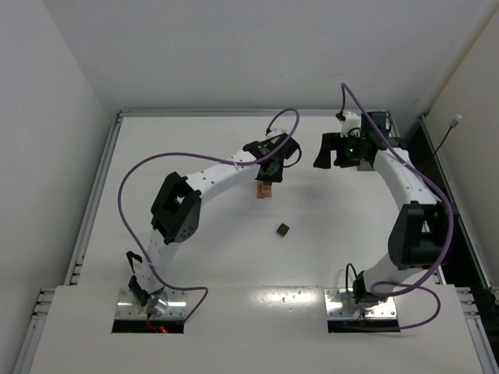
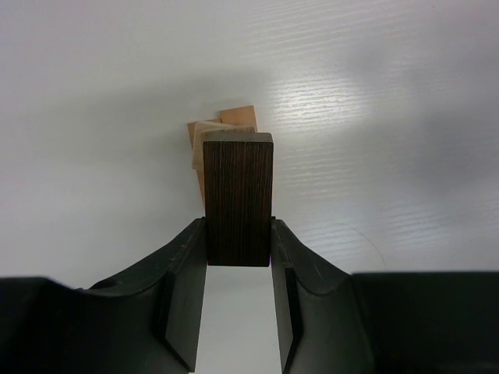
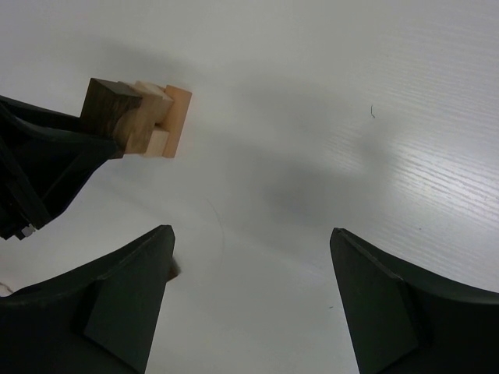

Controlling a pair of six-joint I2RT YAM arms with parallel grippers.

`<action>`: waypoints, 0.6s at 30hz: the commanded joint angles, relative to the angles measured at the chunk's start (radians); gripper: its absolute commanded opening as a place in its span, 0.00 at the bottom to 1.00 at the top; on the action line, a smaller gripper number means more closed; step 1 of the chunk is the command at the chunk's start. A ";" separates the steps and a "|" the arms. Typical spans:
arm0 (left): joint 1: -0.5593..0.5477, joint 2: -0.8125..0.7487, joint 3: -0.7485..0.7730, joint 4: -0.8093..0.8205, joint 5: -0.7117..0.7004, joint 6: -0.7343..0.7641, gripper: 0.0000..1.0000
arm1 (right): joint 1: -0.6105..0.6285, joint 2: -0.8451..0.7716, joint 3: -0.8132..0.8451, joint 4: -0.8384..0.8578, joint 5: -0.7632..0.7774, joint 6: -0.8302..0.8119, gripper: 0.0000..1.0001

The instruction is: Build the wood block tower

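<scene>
While our left gripper (image 2: 238, 234) pinches the dark block (image 2: 238, 171) by its flat sides atop the tower (image 2: 231, 123), we judge it light, stiff, slick; right gripper (image 3: 249, 300) spread.

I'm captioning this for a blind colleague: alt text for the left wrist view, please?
The left gripper clamps a dark block between its fingers, seen from the wrist. Skewed tan blocks peek out behind it, on a white table.

Left tool (image 1: 270, 167) hangs over the tower (image 1: 265, 191). A dark block (image 1: 283, 229) lies on the tabletop (image 1: 218, 265) at its five o'clock, with the right tool (image 1: 331, 159) at two o'clock.
</scene>
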 commanded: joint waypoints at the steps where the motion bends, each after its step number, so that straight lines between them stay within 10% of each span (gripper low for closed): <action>1: 0.004 -0.001 0.004 0.000 0.005 0.008 0.20 | -0.005 0.011 0.040 0.016 -0.027 0.005 0.78; 18: 0.022 -0.001 -0.004 0.009 0.015 0.026 0.70 | -0.005 0.021 0.040 0.016 -0.027 0.005 0.78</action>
